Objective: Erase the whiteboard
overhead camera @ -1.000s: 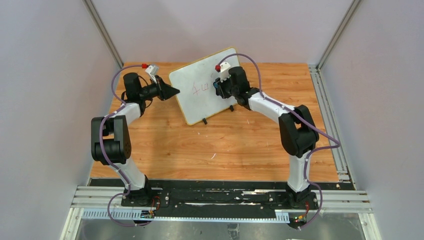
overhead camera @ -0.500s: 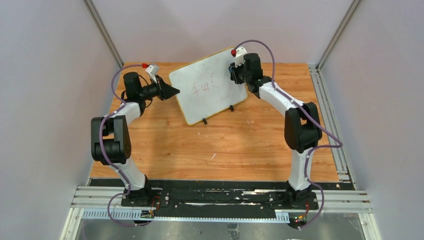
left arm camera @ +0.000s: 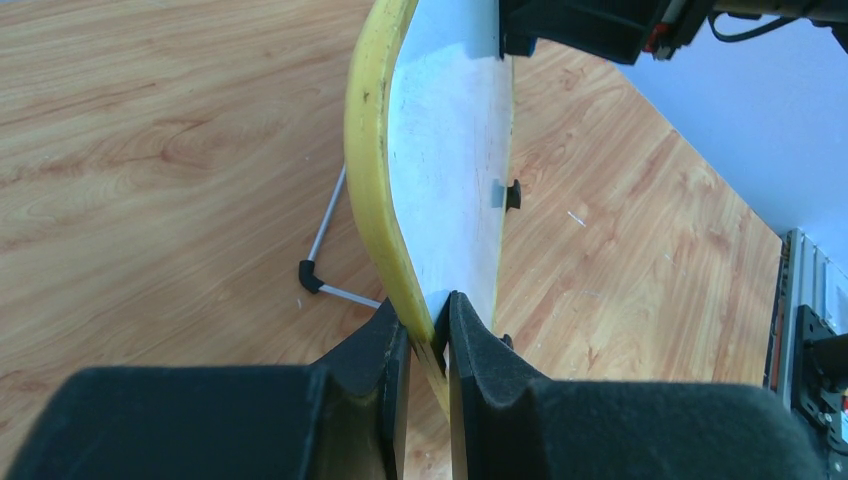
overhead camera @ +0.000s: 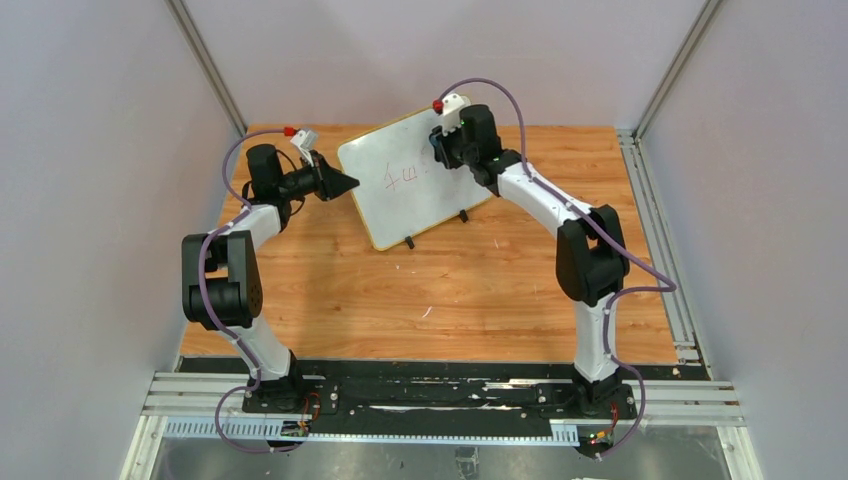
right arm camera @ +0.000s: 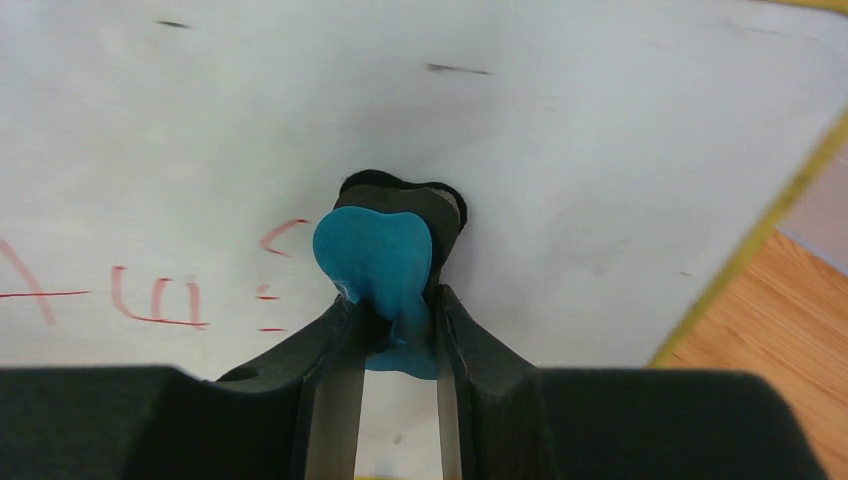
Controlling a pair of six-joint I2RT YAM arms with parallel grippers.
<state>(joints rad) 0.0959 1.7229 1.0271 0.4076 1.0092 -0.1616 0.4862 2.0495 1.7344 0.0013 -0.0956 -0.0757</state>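
Observation:
The whiteboard (overhead camera: 400, 195) stands tilted on the wooden table, its yellow frame (left arm camera: 372, 150) edge-on in the left wrist view. Red handwritten marks (overhead camera: 402, 179) sit mid-board and show again in the right wrist view, marks (right arm camera: 150, 300). My left gripper (overhead camera: 352, 182) is shut on the board's left edge, its pads (left arm camera: 395, 340) pinching the frame. My right gripper (overhead camera: 441, 150) is shut on a blue eraser (right arm camera: 375, 255), whose dark pad presses on the white surface (right arm camera: 600, 150) just right of the marks.
Two small black feet (overhead camera: 408, 243) and a wire stand (left arm camera: 325, 235) prop the board. Grey walls enclose the table on three sides. A metal rail (overhead camera: 650, 200) runs along the right edge, and the arm bases stand on a black plate (overhead camera: 440, 395) at the near edge.
My right gripper swept with the eraser up to the board's top right corner, then back left along its upper part. The left gripper and the board stayed still.

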